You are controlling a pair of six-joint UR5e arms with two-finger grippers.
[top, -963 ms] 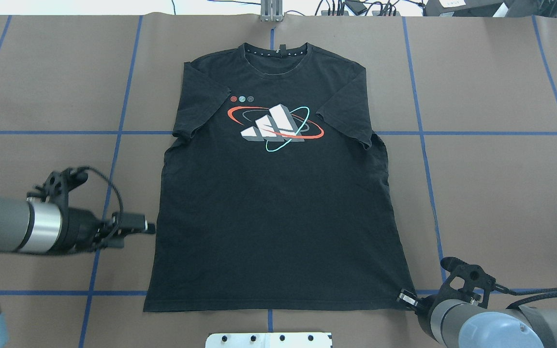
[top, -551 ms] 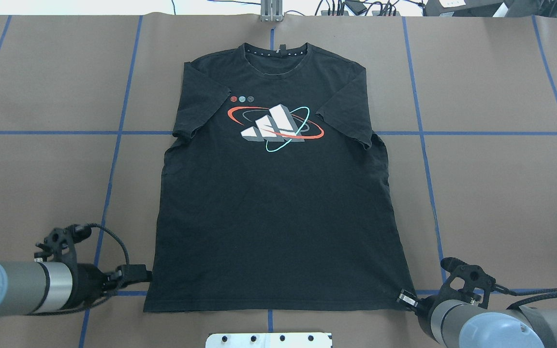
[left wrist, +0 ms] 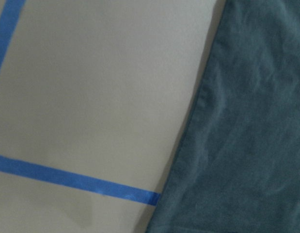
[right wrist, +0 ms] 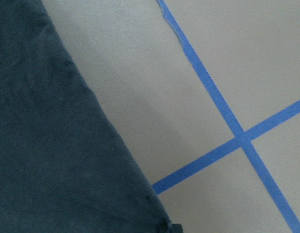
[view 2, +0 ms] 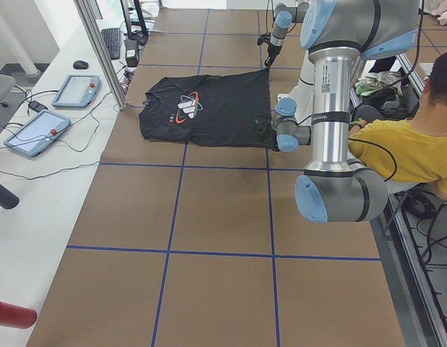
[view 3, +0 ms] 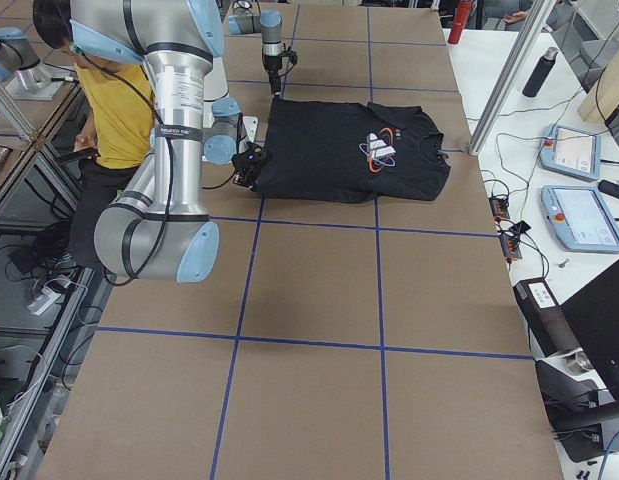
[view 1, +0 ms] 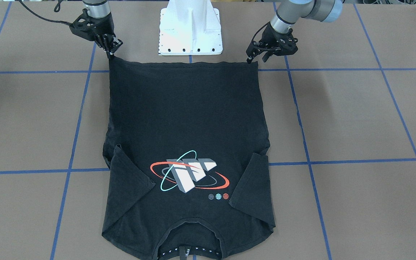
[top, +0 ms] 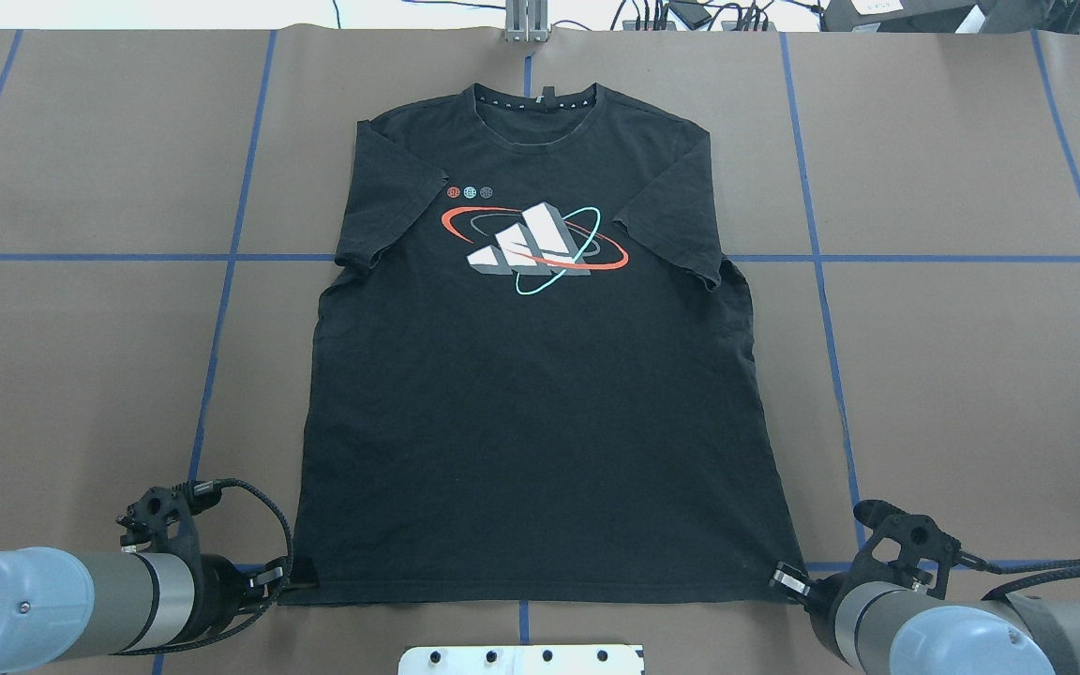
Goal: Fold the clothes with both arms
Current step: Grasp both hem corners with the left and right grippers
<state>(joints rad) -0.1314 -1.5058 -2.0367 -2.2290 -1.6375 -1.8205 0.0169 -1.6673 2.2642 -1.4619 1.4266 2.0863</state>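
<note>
Starting at the robot's end: the white base plate (top: 521,659) is seen at the table (top: 971,375) edge, and just past it the hem (top: 540,600) of the black T-shirt (top: 540,422) is laid out straight across.

Each hem corner has been given its own arm. The left gripper (top: 276,579) is just arriving at the left corner and the right gripper (top: 788,577) is parked right at the right corner, both low over the table. That setup is probably meant for the first fold: with both corners taken at once, the hem can be carried evenly up toward the collar.

The fingers (view 1: 250,57) are spread wide on the left side and nearly shut on the right, tbh. The tips are tiny and black on black in the wide views. In both wrist views the shirt's edge, brown table and blue tape lines (top: 221,309) are shown, with fingertips only at the bottom edge of the right one. So the right corner looks pinched already, the left one not yet. At the left corner contact looks likely, nothing more.

Further out, the body of the shirt is spread flat and fairly smooth, print side up. The logo (top: 532,246) is found on the chest, the short sleeves (top: 381,202) are folded inward over the body, and the collar (top: 538,103) lies at the far end, well apart from both grippers.
</note>
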